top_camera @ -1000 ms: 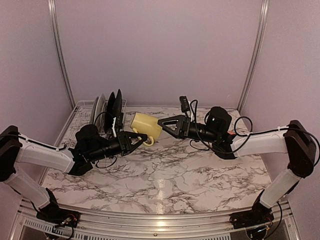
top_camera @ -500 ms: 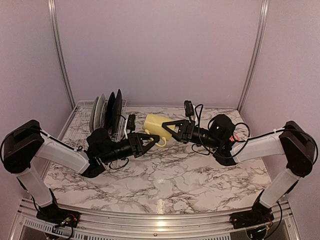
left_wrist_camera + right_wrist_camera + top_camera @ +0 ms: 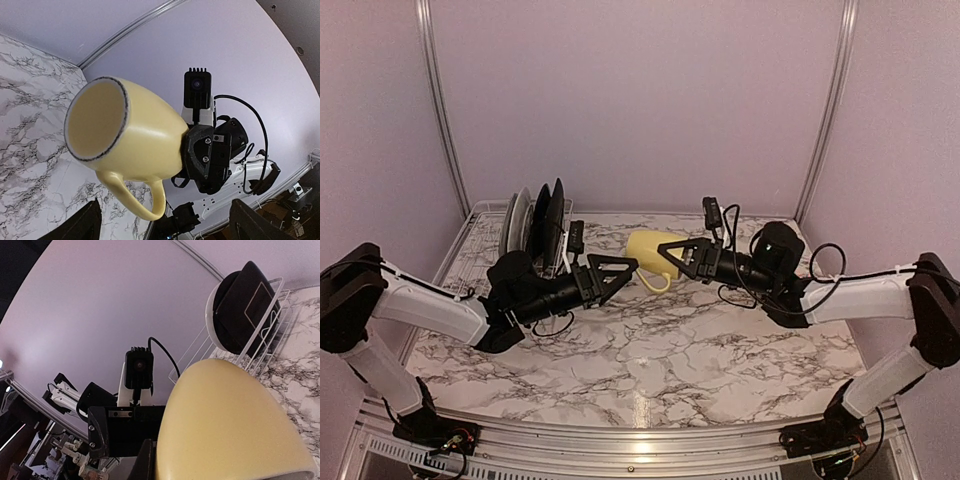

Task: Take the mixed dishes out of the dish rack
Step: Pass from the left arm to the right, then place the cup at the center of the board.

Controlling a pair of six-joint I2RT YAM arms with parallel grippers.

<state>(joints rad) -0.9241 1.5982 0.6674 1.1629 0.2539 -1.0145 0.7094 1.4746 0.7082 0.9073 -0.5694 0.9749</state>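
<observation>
The yellow mug point(image 3: 650, 248) hangs on its side above the marble table, mouth toward the right arm and handle pointing down. My right gripper point(image 3: 682, 256) is shut on the mug's rim; in the right wrist view the mug point(image 3: 235, 425) fills the frame beside one dark finger point(image 3: 147, 462). Just left of the mug, my left gripper point(image 3: 623, 265) is open and holds nothing, its fingers wide apart below the handle point(image 3: 167, 222). The dish rack point(image 3: 470, 228) stands at the back left with black plates point(image 3: 552, 218) upright in its slots.
A pale plate point(image 3: 518, 220) stands in the rack behind the black ones. The rack's white wire wall point(image 3: 265, 335) and a black plate point(image 3: 245, 305) lie past the mug. The table is walled by lilac panels with metal posts point(image 3: 438, 100).
The left gripper carried the mug rightward by its handle, then let go and opened. The right gripper closed on the mug, which now sits further right.
</observation>
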